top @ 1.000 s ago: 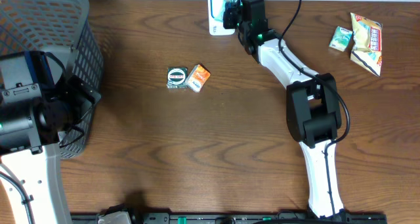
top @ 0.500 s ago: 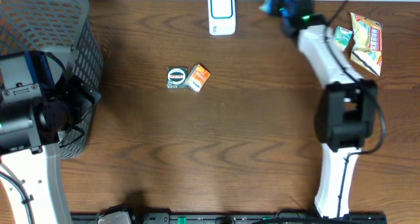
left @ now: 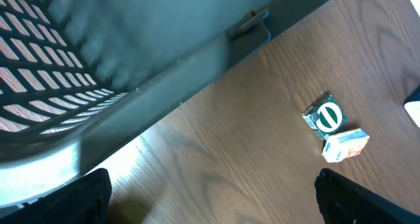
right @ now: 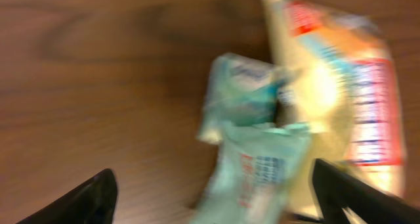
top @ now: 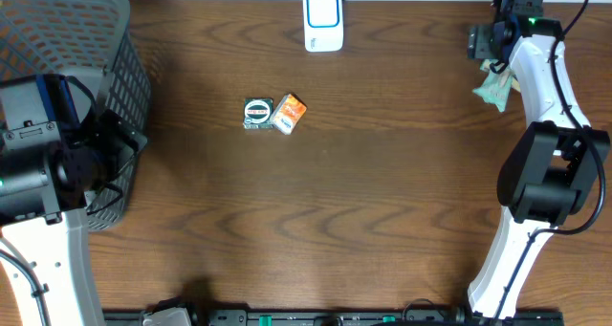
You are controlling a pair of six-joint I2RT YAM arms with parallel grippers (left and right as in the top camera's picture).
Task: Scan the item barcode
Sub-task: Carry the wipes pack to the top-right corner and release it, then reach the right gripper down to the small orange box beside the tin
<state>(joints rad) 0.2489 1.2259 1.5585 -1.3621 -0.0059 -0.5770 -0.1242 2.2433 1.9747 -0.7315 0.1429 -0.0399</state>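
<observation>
Teal packets [right: 252, 158] and yellow bag [right: 335, 86] crowd under wide-spread right gripper [right: 213, 196], scanner [top: 323, 18] well apart.

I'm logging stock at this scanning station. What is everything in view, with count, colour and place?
basket: one, grey mesh, table's left back corner
scanner: one, white and blue, back edge, centre
green box: one, green, left of centre
orange box: one, orange, beside the green box
teal packets: two, teal, right back, blurred
yellow packet: one, yellow, beside the teal packets
table: one, brown wood, under everything
left hand: one, black, open, by the basket
right hand: one, black, open, over the packets
</observation>
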